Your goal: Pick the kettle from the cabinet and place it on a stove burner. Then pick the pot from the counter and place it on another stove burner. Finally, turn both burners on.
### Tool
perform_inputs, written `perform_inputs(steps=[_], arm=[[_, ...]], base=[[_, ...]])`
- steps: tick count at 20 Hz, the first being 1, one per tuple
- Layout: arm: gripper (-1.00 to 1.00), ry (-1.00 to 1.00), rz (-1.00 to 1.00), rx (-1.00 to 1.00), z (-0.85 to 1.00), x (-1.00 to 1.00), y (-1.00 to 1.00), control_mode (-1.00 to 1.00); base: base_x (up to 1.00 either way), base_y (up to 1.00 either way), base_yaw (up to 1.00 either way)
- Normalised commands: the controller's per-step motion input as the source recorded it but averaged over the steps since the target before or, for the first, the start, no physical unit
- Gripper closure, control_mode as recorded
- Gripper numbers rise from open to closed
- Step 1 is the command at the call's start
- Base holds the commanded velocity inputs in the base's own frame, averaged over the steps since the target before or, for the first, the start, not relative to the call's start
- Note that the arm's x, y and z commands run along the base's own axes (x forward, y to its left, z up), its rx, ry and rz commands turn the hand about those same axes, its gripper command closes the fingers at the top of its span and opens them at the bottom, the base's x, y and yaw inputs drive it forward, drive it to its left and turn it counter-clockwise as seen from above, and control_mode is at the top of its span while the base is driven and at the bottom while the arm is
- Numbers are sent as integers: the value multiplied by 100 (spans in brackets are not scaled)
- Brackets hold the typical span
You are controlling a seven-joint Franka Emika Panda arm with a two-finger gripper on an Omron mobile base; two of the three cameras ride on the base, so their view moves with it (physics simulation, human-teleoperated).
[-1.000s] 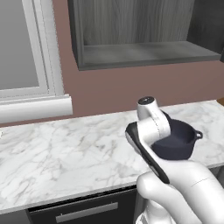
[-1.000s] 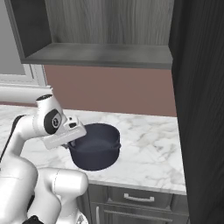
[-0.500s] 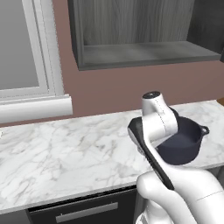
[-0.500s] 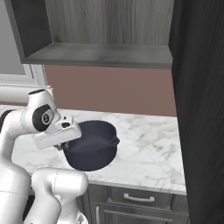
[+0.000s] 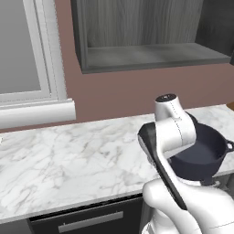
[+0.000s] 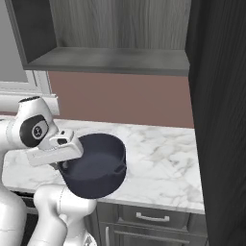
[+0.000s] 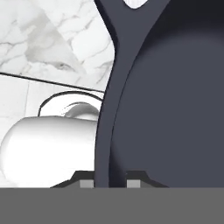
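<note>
Kitchen: marble counter, wall cabinet.

The pot was round, dark navy-black and lidless, with small loop handles at its sides. It hung tilted above the front edge of the white marble counter, its rim pinched between the gripper tips. The cabinet, a dark grey wood-grain open box, was mounted on the wall above.

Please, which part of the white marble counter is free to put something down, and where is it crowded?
The counter is bare along its wide left stretch, bordered by the window sill and the brown wall behind. A smaller free patch lies beside the tall dark panel. It is crowded in the middle, where the gripper holds the pot by its rim.
</note>
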Motion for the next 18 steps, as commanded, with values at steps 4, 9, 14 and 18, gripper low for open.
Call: perform_inputs(steps=[4,9,14,18], arm=[[100,0,-13,-4,48,-34,0,-100],[100,0,-14,-7,44,-27,0,-100],[100,0,-9,-9,36,-14,0,-100],[100,1,-6,-7,32,-12,0,-100]], base=[[0,0,0],[0,0,0],[0,0,0],[0,0,0]])
